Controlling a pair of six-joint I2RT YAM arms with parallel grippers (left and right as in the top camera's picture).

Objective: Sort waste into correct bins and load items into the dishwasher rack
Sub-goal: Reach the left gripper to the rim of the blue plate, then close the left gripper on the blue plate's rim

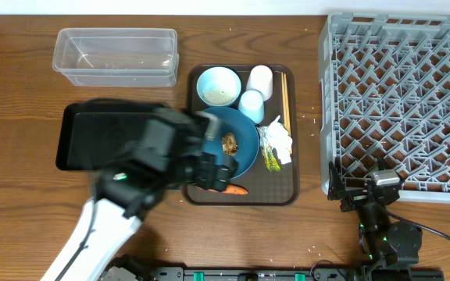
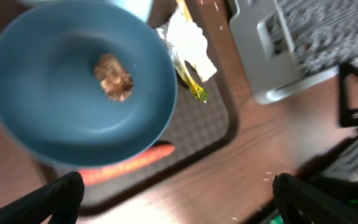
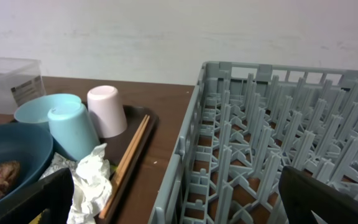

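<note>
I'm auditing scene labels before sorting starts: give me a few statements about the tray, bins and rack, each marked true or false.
1. The brown food lump lies in the dark blue dish. True.
2. The white cup stands in the dishwasher rack. False: the white cup stands on the brown serving tray, outside the dishwasher rack.
3. The orange carrot lies on the brown serving tray beside the dark blue dish. True.
4. The left gripper is shut on the orange carrot. False: the left gripper is open and holds nothing.
5. The crumpled white paper sits in the clear tub. False: the crumpled white paper lies on the brown serving tray by the chopsticks, not in the clear tub.
6. The right gripper is open. True.
</note>
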